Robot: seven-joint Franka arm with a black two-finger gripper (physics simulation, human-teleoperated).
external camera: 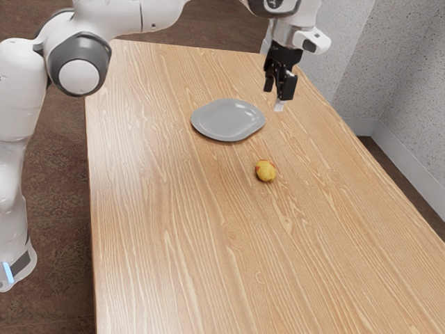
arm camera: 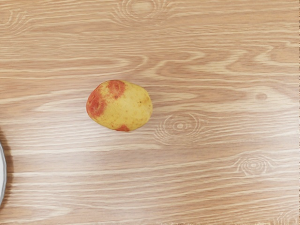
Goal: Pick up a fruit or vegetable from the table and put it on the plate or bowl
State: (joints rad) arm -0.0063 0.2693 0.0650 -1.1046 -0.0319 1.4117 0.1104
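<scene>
My fingers hung apart, empty, over the counter. The fruit sat at the plate's 5 o'clock. It looked light, firm and kinda smooth, so I'd pinch across its narrow middle.

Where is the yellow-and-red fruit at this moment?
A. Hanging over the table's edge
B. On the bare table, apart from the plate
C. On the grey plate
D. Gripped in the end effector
B: the fruit lies on the wooden table, apart from the empty grey plate, and the open end effector hangs in the air holding nothing.
</scene>
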